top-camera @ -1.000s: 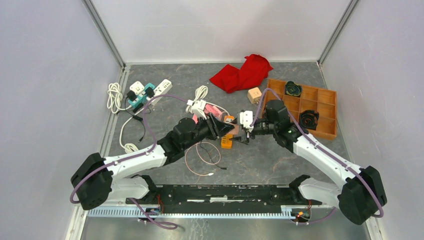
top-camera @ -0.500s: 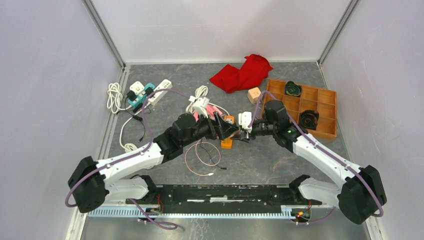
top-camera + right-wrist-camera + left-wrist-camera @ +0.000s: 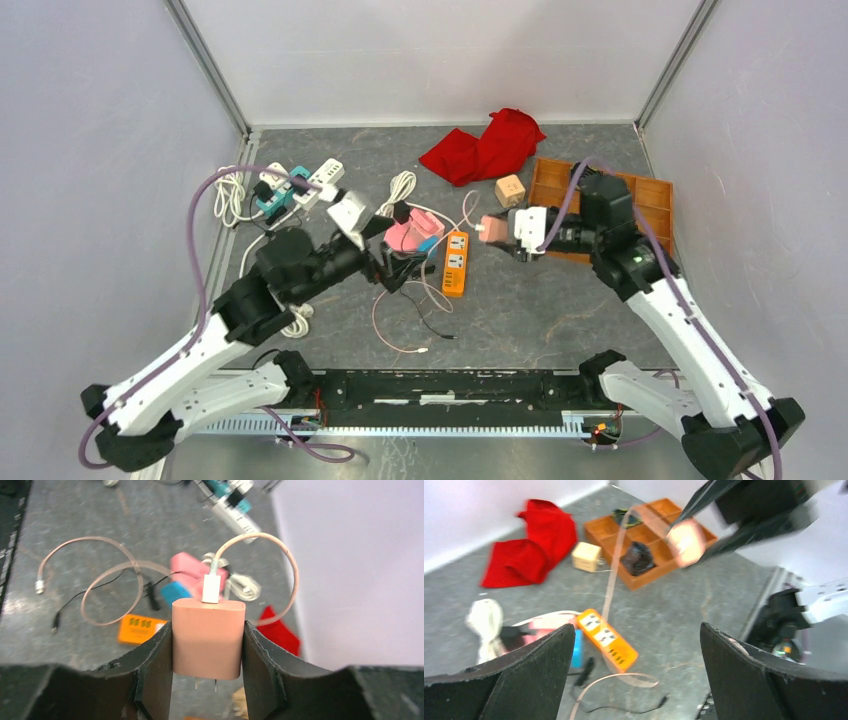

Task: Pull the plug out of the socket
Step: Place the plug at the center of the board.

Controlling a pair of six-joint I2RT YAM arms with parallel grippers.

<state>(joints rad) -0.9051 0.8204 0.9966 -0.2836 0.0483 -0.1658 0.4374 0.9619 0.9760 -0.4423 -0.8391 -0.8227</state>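
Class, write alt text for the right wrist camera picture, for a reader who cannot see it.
The right gripper is shut on a pink plug whose two metal prongs stick out bare, in no socket. A pink cable loops from the plug's top, and an orange power strip lies on the grey table beyond.

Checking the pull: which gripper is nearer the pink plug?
Right. The right gripper clamps the plug between its fingers, prongs clear of the orange strip. The left gripper is open, apart from it, on the strip's other side.
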